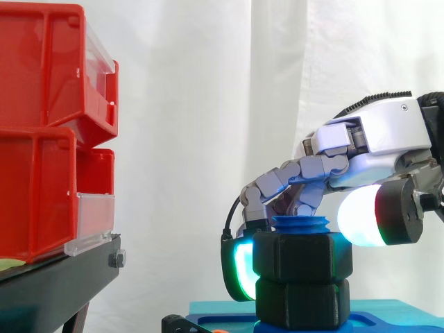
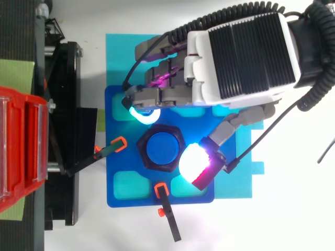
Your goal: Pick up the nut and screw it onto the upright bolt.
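Observation:
A black hexagonal nut (image 1: 302,257) sits on the upright blue bolt (image 1: 302,225), whose threaded top pokes out above it. Under the nut lies a second black hexagonal piece (image 1: 302,302). From above, the nut (image 2: 140,149) rings the bolt (image 2: 159,148) at the middle of a dark blue plate (image 2: 136,196). My hand (image 1: 374,135) reaches in from the right and curls down around the nut. A green-glowing fingertip (image 1: 241,269) is at its left side and the white-glowing thumb pad (image 1: 361,215) is off it, up and to the right. From above, the fingertips stand around the nut without pinching it.
Red bins (image 1: 41,139) are stacked on a black stand (image 1: 55,284) to the left. Two orange-and-black clamps (image 2: 112,147) (image 2: 165,206) hold the blue plate's left and front edges. A teal sheet (image 2: 118,52) lies under the plate.

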